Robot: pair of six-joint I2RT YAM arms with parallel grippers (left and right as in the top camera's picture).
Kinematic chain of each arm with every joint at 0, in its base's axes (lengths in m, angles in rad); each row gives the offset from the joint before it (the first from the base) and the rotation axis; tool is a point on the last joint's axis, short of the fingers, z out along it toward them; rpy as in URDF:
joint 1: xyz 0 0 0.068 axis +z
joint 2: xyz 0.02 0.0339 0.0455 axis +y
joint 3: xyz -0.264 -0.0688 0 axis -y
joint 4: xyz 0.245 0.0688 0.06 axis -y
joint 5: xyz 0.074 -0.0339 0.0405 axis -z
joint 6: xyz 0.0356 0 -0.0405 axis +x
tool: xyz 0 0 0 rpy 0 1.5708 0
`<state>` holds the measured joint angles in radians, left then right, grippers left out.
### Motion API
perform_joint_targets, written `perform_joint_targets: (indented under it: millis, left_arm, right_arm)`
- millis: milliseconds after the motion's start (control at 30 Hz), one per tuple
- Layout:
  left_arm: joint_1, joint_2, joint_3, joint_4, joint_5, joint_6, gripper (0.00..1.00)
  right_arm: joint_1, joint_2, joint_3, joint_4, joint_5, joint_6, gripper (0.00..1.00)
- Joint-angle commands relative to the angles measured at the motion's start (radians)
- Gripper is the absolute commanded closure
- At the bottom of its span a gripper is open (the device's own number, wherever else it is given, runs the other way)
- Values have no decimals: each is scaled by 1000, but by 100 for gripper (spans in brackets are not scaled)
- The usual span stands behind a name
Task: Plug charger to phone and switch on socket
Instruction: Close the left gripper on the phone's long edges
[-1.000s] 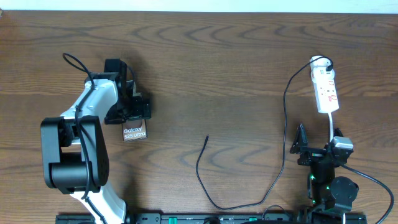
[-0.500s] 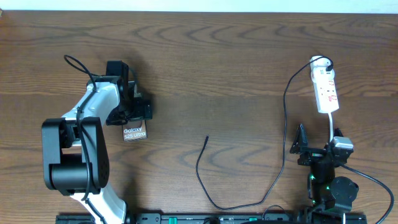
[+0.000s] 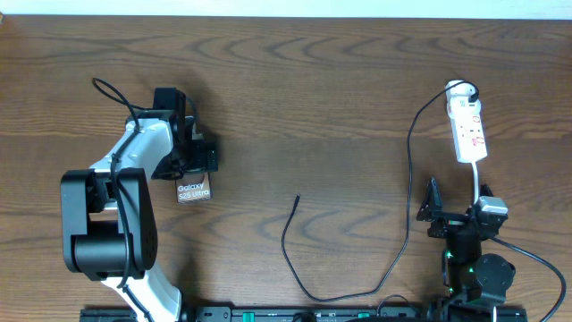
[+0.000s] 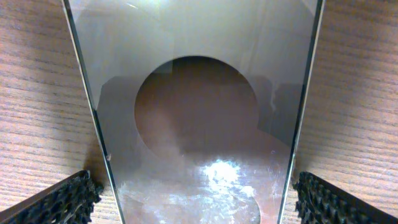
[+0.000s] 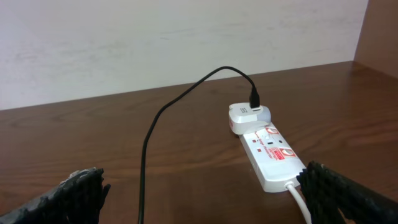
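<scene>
The phone (image 3: pixel 193 190) lies flat on the table, its "Galaxy" lettering facing up. My left gripper (image 3: pixel 190 168) hangs open over its far end. In the left wrist view the phone's glossy face (image 4: pixel 199 112) fills the gap, and the fingertips (image 4: pixel 59 202) stand clear of both edges. The charger cable (image 3: pixel 407 233) runs from a white adapter (image 3: pixel 461 89) on the socket (image 3: pixel 470 132) and loops along the near edge. Its plug tip (image 3: pixel 298 197) lies loose mid-table. My right gripper (image 3: pixel 458 201) is open just short of the socket (image 5: pixel 270 152), with the cable (image 5: pixel 148 149) on the table below it.
The socket's white cord (image 3: pixel 476 174) runs down to the right arm's base and passes my right fingertips (image 5: pixel 348 193). Thicker black arm cables (image 3: pixel 112 89) sit near the left arm and at the bottom right. A pale wall (image 5: pixel 186 37) bounds the table's far side.
The left arm has shifted very slightly. The phone, the cable and the right arm have not moved.
</scene>
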<state>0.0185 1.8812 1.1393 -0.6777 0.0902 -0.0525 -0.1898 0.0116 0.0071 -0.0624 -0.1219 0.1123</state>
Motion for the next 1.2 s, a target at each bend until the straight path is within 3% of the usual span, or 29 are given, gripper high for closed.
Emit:
perform_joint_targets:
  millis: [0, 1167]
  left_arm:
    - [2, 12, -23, 10, -13, -2, 0]
    - [-11, 16, -23, 11, -62, -2, 0]
  right_arm:
    - [8, -6, -2, -3, 3, -13, 1]
    - [8, -6, -2, -3, 3, -13, 1]
